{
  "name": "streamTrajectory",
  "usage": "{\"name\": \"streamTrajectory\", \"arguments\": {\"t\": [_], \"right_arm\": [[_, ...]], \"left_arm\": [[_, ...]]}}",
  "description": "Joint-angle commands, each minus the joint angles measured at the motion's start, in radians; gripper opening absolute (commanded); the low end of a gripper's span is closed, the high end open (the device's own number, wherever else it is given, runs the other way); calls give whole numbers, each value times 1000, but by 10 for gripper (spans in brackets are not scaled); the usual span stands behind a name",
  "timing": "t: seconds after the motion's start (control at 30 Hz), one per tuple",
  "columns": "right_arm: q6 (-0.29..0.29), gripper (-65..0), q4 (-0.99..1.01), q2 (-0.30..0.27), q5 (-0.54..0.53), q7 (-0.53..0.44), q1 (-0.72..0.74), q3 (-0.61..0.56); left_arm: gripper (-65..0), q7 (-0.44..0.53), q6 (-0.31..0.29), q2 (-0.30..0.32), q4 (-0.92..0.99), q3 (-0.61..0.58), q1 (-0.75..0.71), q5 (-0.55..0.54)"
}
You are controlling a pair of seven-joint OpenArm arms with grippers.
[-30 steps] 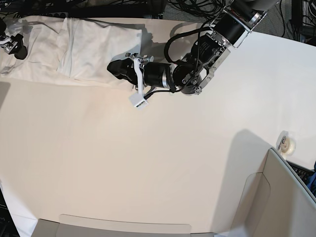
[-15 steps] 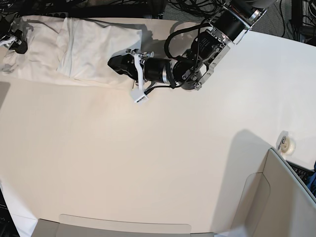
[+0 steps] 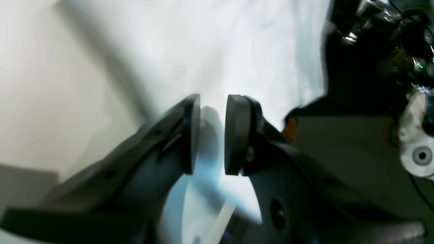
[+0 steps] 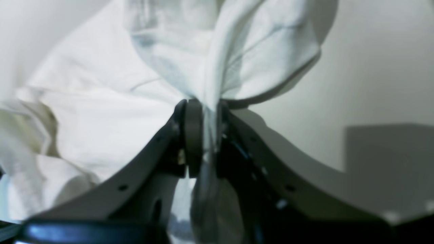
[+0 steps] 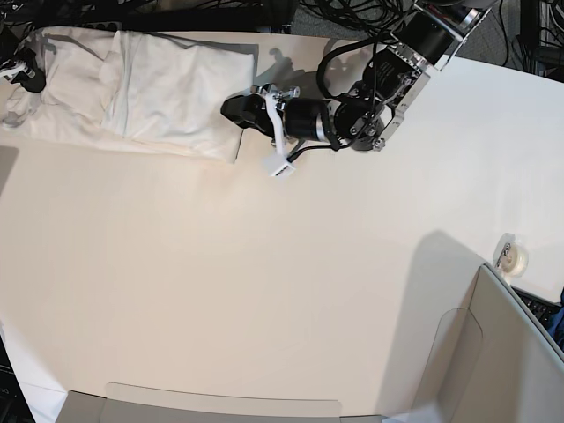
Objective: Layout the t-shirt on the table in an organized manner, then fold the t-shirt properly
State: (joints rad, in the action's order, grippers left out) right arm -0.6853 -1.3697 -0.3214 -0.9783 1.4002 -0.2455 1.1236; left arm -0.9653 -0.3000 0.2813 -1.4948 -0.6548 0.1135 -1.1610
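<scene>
Your one white cotton t-shirt lies plain side up, folded into a long rumpled band along the far edge of the single broad off-white table. Two black grippers work its ends: your right gripper is clamped on a gathered pinch of cloth, while your left gripper sits at the shirt's opposite end, jaws slightly apart, white fabric visible in the gap; whether it grips, you cannot tell.
</scene>
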Motion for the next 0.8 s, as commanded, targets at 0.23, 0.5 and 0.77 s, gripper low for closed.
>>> {"name": "streamTrajectory", "arguments": {"t": [0.23,0.5,0.77], "right_arm": [[-13,-650,-284,35,-12,-4,-4,-1],[-13,-650,-641,164,-6,-4,-18,-202],[-13,-650,-666,196,-4,-4,-12,-460]], "left_arm": [[-518,13,-8,120,-17,186,-114,-14],[-518,13,-8,141,-16,251,-165,62],[-518,13,-8,92,-16,249,-220,273]]}}
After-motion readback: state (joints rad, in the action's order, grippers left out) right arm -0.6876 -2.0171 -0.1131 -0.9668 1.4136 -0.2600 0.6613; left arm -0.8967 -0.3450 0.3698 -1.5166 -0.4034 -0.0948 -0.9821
